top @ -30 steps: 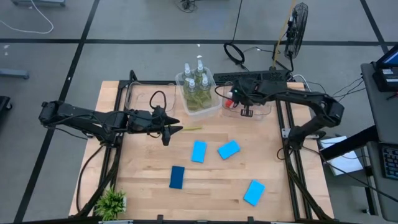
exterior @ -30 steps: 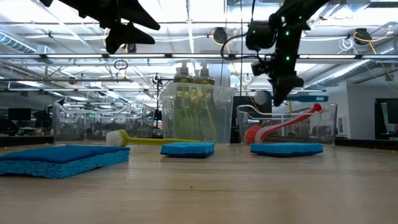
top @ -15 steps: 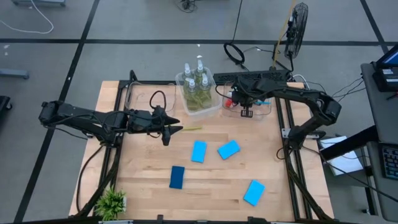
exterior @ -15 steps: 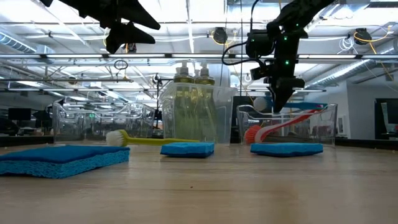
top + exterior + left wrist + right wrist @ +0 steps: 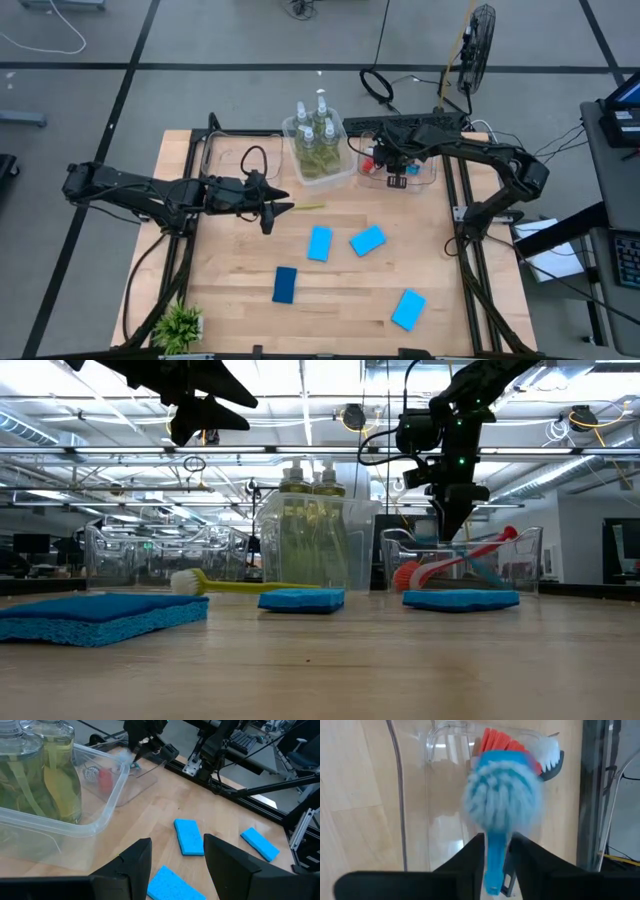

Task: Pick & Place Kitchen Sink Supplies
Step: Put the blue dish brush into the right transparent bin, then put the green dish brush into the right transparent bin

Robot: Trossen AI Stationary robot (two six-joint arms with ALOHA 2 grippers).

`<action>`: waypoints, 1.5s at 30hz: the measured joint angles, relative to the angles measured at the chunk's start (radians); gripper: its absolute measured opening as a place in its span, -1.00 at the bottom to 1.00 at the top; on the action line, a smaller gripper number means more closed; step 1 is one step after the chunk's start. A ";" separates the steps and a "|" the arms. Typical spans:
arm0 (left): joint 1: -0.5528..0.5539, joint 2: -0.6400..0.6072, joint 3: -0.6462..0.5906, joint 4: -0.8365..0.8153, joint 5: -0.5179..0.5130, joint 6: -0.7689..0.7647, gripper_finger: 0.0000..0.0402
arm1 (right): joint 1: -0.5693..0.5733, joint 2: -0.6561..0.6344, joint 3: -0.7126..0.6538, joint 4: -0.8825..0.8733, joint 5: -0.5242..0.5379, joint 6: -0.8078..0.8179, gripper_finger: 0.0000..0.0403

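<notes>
My right gripper (image 5: 397,178) hangs over the clear right bin (image 5: 530,550) at the far edge, pointing down. The blue brush (image 5: 500,802) lies between its parted fingers, head blurred, and slants into the bin in the low view (image 5: 483,563). A red brush (image 5: 455,560) and a dark brush (image 5: 552,757) lie in that bin. Pump bottles (image 5: 315,135) stand in the middle bin. A yellow-green brush (image 5: 308,207) and several blue sponges (image 5: 319,243) lie flat on the table. My left gripper (image 5: 272,208) hovers open above the table's left middle. My right gripper has the blue brush's handle (image 5: 496,867) between its two fingers, which come from above and point down. I cannot tell whether they touch it. The bristle head is up beside them, above the other brushes in the bin.
A further clear bin (image 5: 225,150) stands at the far left. A small potted plant (image 5: 180,325) sits at the near left corner. Cables and a fan lie beyond the far edge. Bare wood shows between the sponges and the near edge.
My right gripper has tipped more steeply down over the right bin. The blue brush, level beside the gripper a second ago, has sunk and now slants down inside the bin. My left arm has kept still.
</notes>
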 joint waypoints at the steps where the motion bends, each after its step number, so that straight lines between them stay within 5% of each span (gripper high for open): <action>1: 0.000 0.000 0.000 0.000 0.000 0.000 -0.09 | 0.000 0.000 0.000 0.000 0.001 0.000 -0.54; 13: 0.000 0.000 0.000 0.000 0.000 -0.019 -0.09 | 0.000 -0.037 0.000 0.035 0.001 0.060 -0.39; 23: 0.000 0.000 0.000 0.000 0.000 -0.023 -0.09 | 0.067 -0.263 0.000 0.125 -0.004 0.145 -0.42; 33: 0.000 0.001 0.000 -0.002 0.000 -0.035 -0.09 | 0.125 -0.498 0.000 0.191 -0.155 0.352 -0.43; 39: 0.000 0.007 0.000 -0.021 -0.011 -0.066 -0.10 | 0.185 -0.552 0.000 0.217 -0.280 0.389 -0.43; 45: 0.000 0.032 0.000 -0.118 -0.093 -0.176 -0.10 | 0.247 -0.565 0.000 0.244 -0.289 0.407 -0.42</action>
